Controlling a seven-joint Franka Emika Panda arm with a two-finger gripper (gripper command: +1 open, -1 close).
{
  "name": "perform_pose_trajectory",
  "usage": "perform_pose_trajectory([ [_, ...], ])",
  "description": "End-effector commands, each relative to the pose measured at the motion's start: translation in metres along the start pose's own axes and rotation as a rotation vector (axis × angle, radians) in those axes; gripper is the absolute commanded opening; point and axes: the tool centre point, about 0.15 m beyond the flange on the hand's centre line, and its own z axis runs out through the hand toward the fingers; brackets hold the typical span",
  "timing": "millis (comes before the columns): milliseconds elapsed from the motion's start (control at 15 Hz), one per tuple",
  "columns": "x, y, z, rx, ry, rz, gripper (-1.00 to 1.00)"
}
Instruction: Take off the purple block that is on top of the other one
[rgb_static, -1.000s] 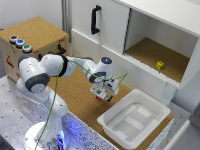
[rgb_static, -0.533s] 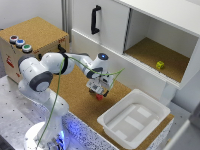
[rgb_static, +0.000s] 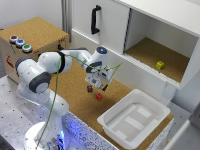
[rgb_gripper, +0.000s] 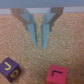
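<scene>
On the cork-topped table (rgb_static: 75, 92) below the white cabinet, the purple block (rgb_static: 89, 88) and the red cube (rgb_static: 99, 96) lie side by side, apart — not stacked — just beneath the end effector (rgb_static: 98, 84), whose fingers are pressed nearly together, holding nothing.

Rough cork tabletop (rgb_gripper: 30, 57); glossy white plastic tray (rgb_static: 159, 100).

The Panda arm reaches out from its base, wrist bent downward. Its gripper (rgb_static: 101, 85) hangs empty, fingers (rgb_gripper: 35, 31) nearly pressed together.
</scene>
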Motion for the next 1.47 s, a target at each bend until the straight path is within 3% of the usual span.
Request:
perform_pose_trajectory([
  [0, -0.017, 0.015, -0.011, -0.074, -0.029, -0.020, 1.00],
  [867, -0.022, 0.017, -0.009, -0.094, -0.023, -0.025, 1.00],
  [933, -0.012, 0.017, -0.005, -0.052, -0.028, -0.016, 1.00],
  [1400, -0.051, 0.006, 0.031, -0.067, -0.024, 0.020, 1.00],
])
